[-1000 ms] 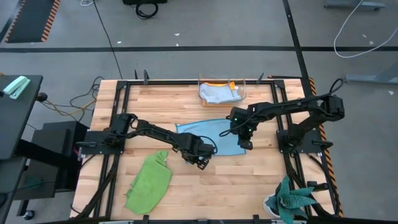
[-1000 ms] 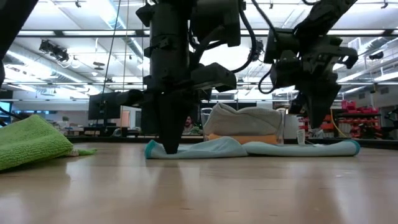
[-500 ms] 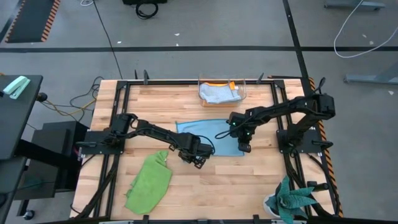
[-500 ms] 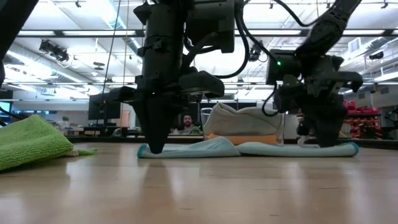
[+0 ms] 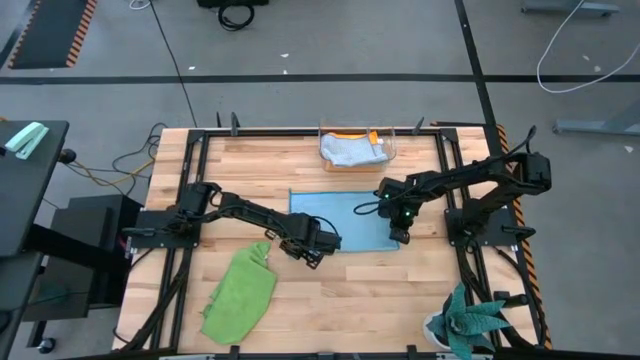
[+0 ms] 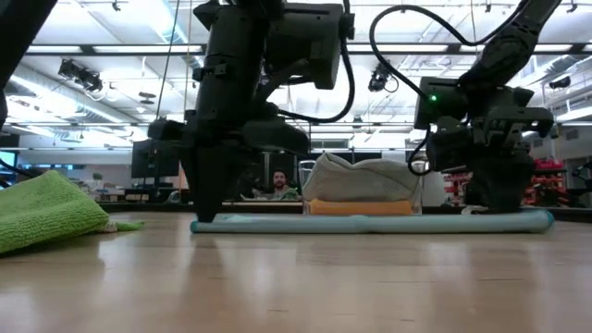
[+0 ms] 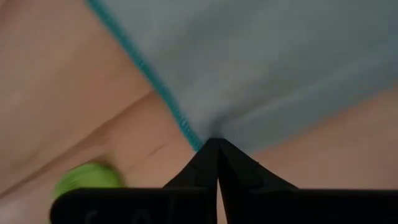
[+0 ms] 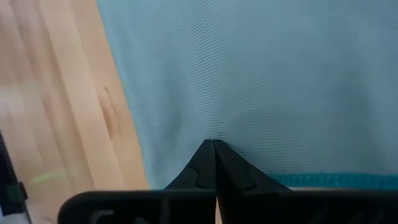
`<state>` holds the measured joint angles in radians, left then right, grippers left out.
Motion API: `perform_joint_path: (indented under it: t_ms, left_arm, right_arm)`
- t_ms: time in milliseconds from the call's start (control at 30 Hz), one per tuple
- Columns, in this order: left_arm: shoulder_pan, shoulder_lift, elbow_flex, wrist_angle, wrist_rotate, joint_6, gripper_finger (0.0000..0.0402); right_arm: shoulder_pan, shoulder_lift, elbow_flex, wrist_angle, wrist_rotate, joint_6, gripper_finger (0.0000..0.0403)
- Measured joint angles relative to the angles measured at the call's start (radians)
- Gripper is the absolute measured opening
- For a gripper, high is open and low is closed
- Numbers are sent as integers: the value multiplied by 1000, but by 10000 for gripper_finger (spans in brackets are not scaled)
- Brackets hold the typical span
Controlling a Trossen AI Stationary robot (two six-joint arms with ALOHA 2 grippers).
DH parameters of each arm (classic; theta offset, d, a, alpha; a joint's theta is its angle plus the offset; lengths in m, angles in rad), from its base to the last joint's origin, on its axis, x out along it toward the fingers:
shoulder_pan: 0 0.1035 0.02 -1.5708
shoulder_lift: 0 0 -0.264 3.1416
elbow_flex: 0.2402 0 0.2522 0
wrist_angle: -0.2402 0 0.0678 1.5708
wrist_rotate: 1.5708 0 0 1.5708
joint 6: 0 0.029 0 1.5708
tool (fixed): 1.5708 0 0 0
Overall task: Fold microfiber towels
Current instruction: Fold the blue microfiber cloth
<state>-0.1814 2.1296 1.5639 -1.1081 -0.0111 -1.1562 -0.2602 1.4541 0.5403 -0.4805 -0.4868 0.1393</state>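
Wooden table (image 5: 250, 170), blue towel (image 5: 345, 218) flat at centre, left gripper (image 5: 308, 248) pinched shut on its near-left corner, right gripper (image 5: 400, 235) pinched shut on its near-right corner, green towel (image 5: 240, 295) crumpled nearer, grey towel (image 5: 350, 150) atop orange towel (image 6: 361, 207) in clear box (image 5: 390, 135) behind.

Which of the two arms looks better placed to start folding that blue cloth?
Neither alone. The left gripper and right gripper, jaws shut, each pinch a near corner of the light blue towel, spread flat, so both could likely carry that edge over together.
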Motion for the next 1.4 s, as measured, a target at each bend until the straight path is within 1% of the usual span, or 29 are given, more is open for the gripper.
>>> perform_joint_path:
  t_ms: [133,267,500,633,767,833,933,1133,1267,1400]
  left_arm:
    - [0,5,0,-29,-19,-11,15]
    - [0,17,0,-29,-23,-16,6]
    - [0,15,0,-23,-62,-39,21]
    - [-12,-3,2,-18,-70,-67,10]
    - [-26,-41,3,-25,-119,-96,6]
    - [-27,-56,3,-26,-127,-104,14]
    - [-26,-76,3,-30,-134,-107,38]
    - [-7,-103,3,-50,-169,-117,84]
    - [31,-127,3,-70,-232,-117,107]
    - [68,-162,3,-112,-290,-118,120]
  right_arm:
    - [-7,-13,0,-5,37,19,0]
    - [-7,-13,0,-6,44,27,0]
    - [-7,-17,0,-7,44,33,1]
    - [-7,-54,-5,-18,69,38,13]
    - [-9,-103,-5,-55,91,49,26]
    - [-9,-120,-5,-68,93,49,33]
    - [-9,-139,-5,-76,86,53,51]
    - [-17,-206,-4,-77,75,119,105]
    - [-44,-290,-3,-90,59,171,140]
    - [-95,-386,-3,-139,46,215,167]
